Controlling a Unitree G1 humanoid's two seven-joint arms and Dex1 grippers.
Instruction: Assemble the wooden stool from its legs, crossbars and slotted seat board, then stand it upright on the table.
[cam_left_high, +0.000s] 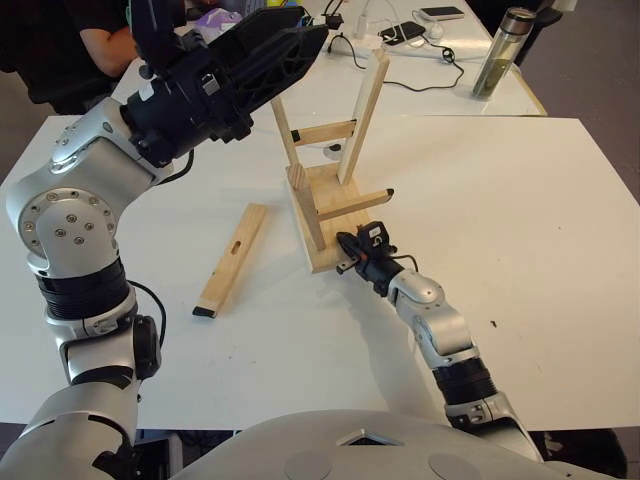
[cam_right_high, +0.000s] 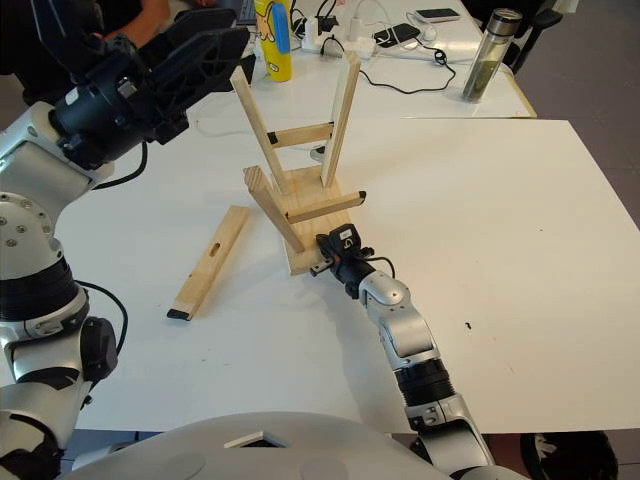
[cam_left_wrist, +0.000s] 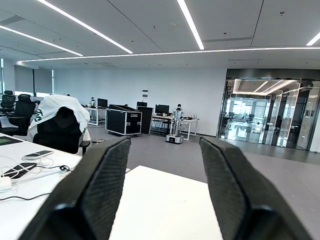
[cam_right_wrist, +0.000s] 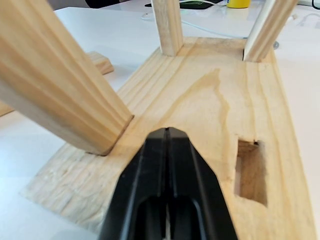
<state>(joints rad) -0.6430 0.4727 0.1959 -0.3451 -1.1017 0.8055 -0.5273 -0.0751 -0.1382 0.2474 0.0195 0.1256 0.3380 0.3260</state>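
The slotted seat board (cam_left_high: 322, 188) lies flat on the white table (cam_left_high: 520, 200) with three legs pointing up: a tall one (cam_left_high: 365, 115), a back one (cam_left_high: 284, 128) and a leaning front one (cam_left_high: 308, 212). One crossbar (cam_left_high: 325, 132) joins the two back legs; a second (cam_left_high: 355, 203) juts out sideways. An empty slot (cam_right_wrist: 250, 170) shows in the board. A loose leg (cam_left_high: 232, 258) lies on the table to the left. My right gripper (cam_left_high: 350, 252) is shut, its tips resting on the board's near corner. My left gripper (cam_left_high: 305, 35) hangs open, high beside the leg tops, with nothing between its fingers (cam_left_wrist: 95, 195).
A second table behind holds a clear bottle (cam_left_high: 497, 50), a phone (cam_left_high: 441, 13), cables and a yellow cup (cam_right_high: 277, 40). A person's arm rests at the back left. The white table has wide free room on the right and in front.
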